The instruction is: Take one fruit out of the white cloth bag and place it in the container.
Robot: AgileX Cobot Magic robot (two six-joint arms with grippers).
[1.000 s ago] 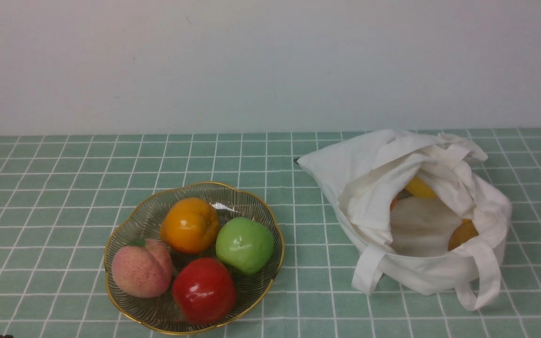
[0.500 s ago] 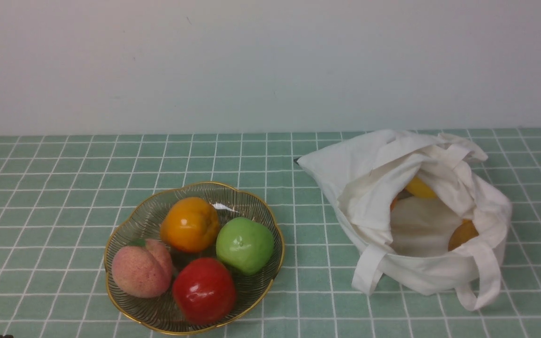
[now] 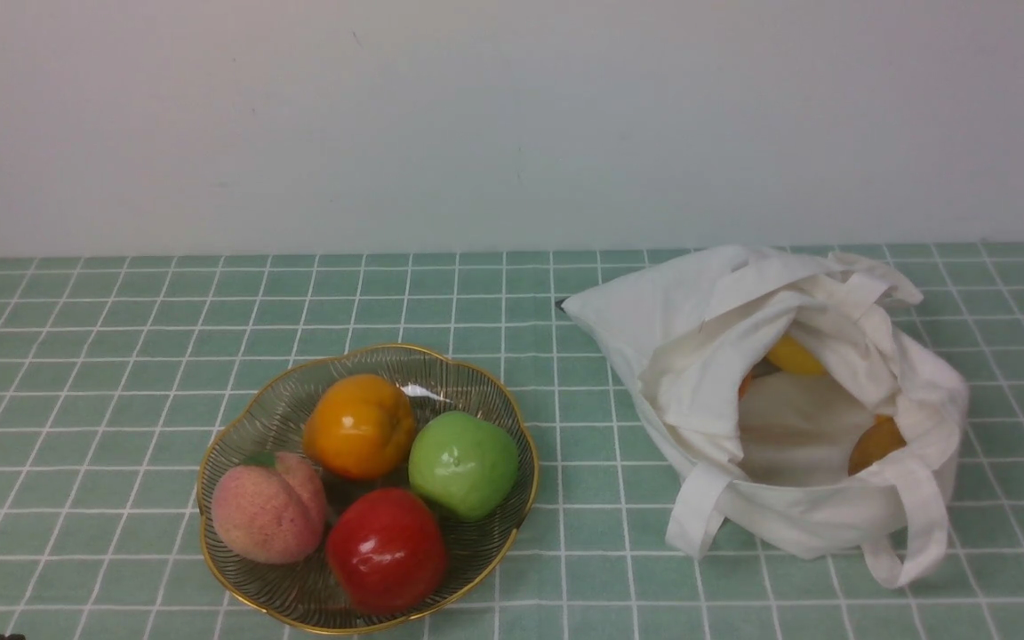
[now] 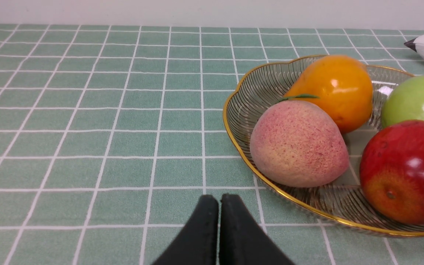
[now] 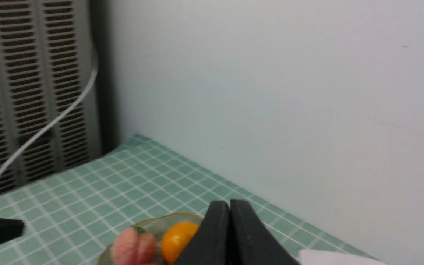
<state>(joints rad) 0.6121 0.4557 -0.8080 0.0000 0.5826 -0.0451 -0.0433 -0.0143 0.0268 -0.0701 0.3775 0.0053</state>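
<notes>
The peach (image 3: pixel 268 508) lies in the wire bowl (image 3: pixel 512 418) with the gold rim, at its near left side; it shows too in the left wrist view (image 4: pixel 298 144) and the right wrist view (image 5: pixel 134 246). The white cloth bag (image 3: pixel 699 329) slumps open on the right, with yellow and orange fruit inside. My left gripper (image 4: pixel 219 200) is shut and empty, low over the cloth just short of the bowl (image 4: pixel 234 121). My right gripper (image 5: pixel 229 205) is shut and empty, held high with the bowl far beyond it. Neither gripper shows in the front view.
An orange fruit (image 3: pixel 359 427), a green apple (image 3: pixel 464 464) and a red apple (image 3: pixel 386 551) share the bowl. A green checked cloth (image 3: pixel 121 356) covers the table up to the white wall. A vented panel and a white cable (image 5: pixel 42 125) stand beyond the table's far corner.
</notes>
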